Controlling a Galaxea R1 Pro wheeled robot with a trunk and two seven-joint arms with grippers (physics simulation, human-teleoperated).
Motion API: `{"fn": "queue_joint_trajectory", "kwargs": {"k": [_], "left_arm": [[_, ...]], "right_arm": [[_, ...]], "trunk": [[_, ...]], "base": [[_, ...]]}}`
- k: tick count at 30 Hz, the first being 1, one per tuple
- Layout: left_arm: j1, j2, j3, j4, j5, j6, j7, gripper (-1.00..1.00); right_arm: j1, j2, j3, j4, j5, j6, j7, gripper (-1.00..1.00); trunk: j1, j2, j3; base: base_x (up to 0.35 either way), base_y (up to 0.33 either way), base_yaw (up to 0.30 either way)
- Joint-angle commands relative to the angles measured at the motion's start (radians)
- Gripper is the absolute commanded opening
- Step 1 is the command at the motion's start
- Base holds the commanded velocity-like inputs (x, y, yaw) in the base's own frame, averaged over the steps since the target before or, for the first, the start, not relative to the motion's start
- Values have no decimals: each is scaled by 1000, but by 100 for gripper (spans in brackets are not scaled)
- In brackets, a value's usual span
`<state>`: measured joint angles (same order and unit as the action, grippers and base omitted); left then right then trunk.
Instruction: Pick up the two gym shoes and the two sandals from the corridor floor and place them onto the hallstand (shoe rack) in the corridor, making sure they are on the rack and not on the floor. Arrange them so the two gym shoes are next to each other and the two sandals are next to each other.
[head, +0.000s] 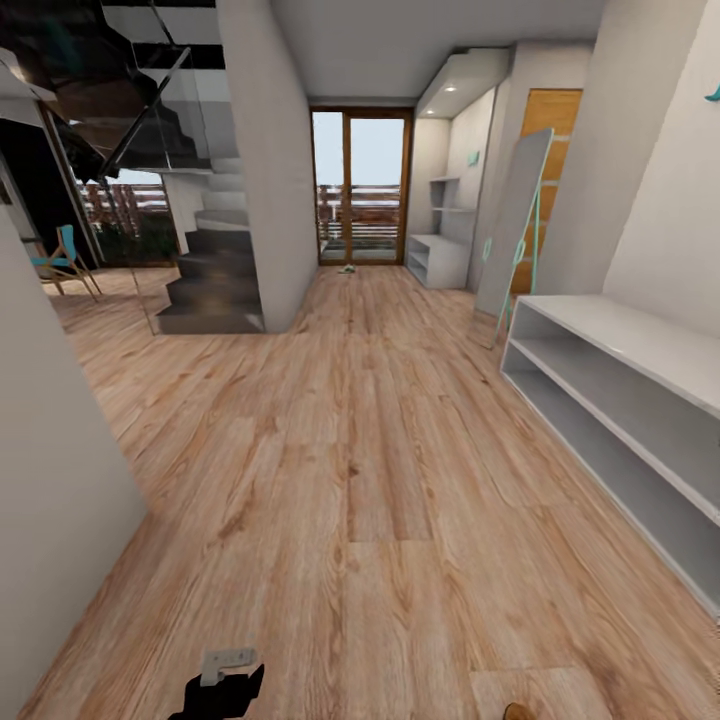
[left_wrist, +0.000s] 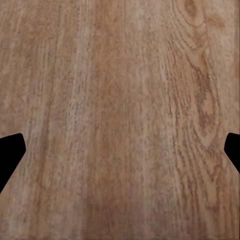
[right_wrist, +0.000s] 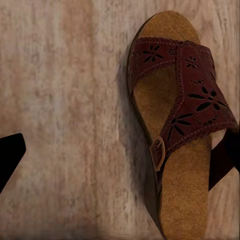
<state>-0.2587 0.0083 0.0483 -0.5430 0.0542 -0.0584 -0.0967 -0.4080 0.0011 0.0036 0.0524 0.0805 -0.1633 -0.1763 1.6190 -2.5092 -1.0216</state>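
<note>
One brown sandal (right_wrist: 177, 125), with a cut-out strap and tan insole, lies flat on the corridor floor (right_wrist: 65, 100). My right gripper (right_wrist: 120, 160) hovers open above it, and the sandal sits close to one fingertip (right_wrist: 229, 157). The sandal's tip also peeks in at the bottom edge of the head view (head: 518, 712). My left gripper (left_wrist: 120, 152) is open over bare wood planks, and its black body shows low in the head view (head: 225, 688). The hallstand (head: 640, 345), white with two long open shelves, stands along the right wall. A small pale object (head: 347, 268) lies by the far door, too small to identify.
A mirror with a teal frame (head: 520, 230) leans on the wall beyond the hallstand. A narrower white shelf unit (head: 438, 258) stands by the glass door (head: 360, 190). Dark stairs (head: 215, 275) rise at the left, and a wall corner (head: 60, 450) juts in near left.
</note>
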Motion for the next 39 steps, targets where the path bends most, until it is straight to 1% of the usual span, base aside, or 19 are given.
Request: {"fn": "queue_joint_trajectory", "kwargs": {"k": [1,7,13,18,29,39], "left_arm": [[-1,0,5,1,6,-1,-8,100],[-1,1,5,0,6,-2,-8,100],[-1,1,5,0,6,-2,-9,100],[-1,1,5,0,6,-2,-9,100],[-1,1,6,0,6,-3,-9,100],[-1,1,6,0,6,-3,-8,100]], "right_arm": [[-2,0,0,4,9,-5,-5,100],[-2,0,0,4,9,-5,-5,100],[-2,0,0,4,9,-6,-5,100],[-2,0,0,4,9,-6,-5,100],[-2,0,0,4,9,-6,-5,100],[-2,0,0,4,9,-5,-5,100]], "trunk": [[-1,0,-1],[-1,0,-1],[-1,0,-1],[-1,0,-1],[-1,0,-1],[-1,0,-1]], "base": [[-124,-110,39],[-47,-9,3],[-218,-2,1],[-112,-1,0],[-22,0,-2],[-2,0,-110]]}}
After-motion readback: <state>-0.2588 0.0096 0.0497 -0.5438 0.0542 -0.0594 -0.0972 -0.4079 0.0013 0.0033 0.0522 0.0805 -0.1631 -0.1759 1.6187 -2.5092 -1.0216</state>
